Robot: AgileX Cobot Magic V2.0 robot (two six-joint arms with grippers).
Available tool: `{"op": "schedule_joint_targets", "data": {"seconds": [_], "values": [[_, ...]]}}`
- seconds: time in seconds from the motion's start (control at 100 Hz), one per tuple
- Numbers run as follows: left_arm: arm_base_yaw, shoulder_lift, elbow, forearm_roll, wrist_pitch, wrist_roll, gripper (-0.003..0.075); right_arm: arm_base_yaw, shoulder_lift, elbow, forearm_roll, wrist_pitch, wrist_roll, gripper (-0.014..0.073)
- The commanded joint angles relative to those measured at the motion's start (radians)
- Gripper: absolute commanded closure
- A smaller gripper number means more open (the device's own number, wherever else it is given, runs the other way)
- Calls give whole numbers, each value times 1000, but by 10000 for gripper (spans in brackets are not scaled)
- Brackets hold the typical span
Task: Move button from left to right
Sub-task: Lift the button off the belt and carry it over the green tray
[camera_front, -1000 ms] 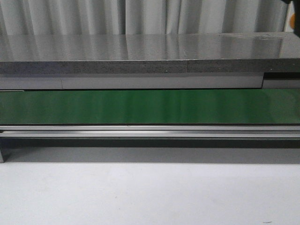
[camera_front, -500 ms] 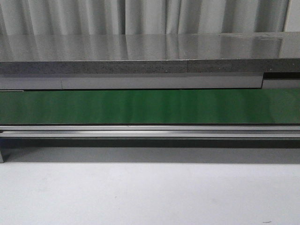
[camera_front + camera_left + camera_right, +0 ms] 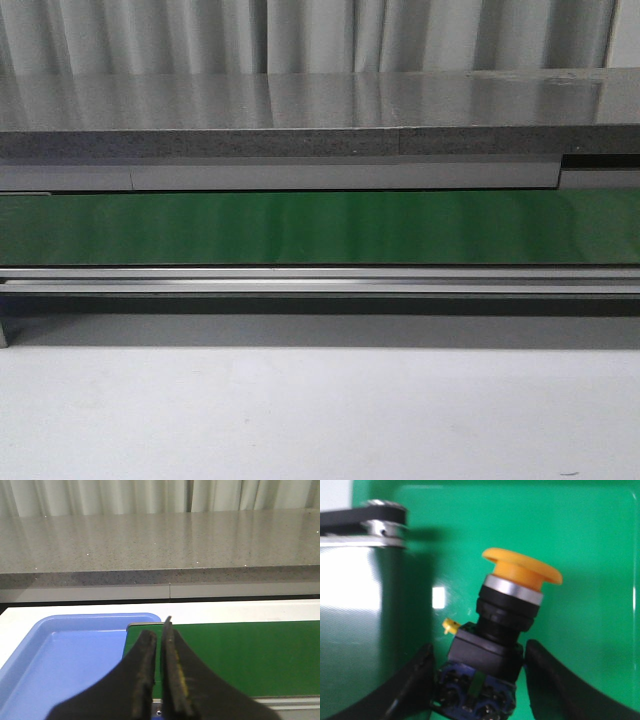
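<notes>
In the front view a long green conveyor belt runs the full width, with a grey speckled counter behind it and a pale surface in front; neither arm shows in that view. A metal rail lines the belt's near edge.

From the left wrist view, a blue tray sits just beside the end of the belt, its raised rim touching or nearly touching the belt's edge. The left gripper hangs over that junction, its fingers pressed almost together with only a thin slit between them (nothing held).

In the right wrist view the button stands between the right gripper's fingers, tilted, its yellow-orange cap up and a metal ring below the cap, over a bright green tray. The fingers flank the black body low down, close on both sides; whether they actually press it cannot be told. A belt roller end lies beside the tray.
</notes>
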Motion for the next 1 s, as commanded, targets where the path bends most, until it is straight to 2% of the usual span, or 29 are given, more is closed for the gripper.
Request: {"op": "schedule_joint_targets", "data": {"seconds": [0.0, 0.18, 0.81, 0.91, 0.99], "values": [[-3, 6, -28, -12, -80, -1, 715, -27, -32, -26, 18, -6, -26, 421], [-3, 6, -28, -12, -80, -1, 715, -33, -5, 15, 22, 0, -74, 421], [-3, 6, -28, -12, -80, -1, 715, -31, 51, 33, 41, 44, -102, 416], [-3, 6, -28, -12, -80, -1, 715, -31, 51, 33, 48, 44, -102, 362], [-3, 6, -28, -12, -80, -1, 715, -31, 51, 33, 48, 44, -102, 278]]}}
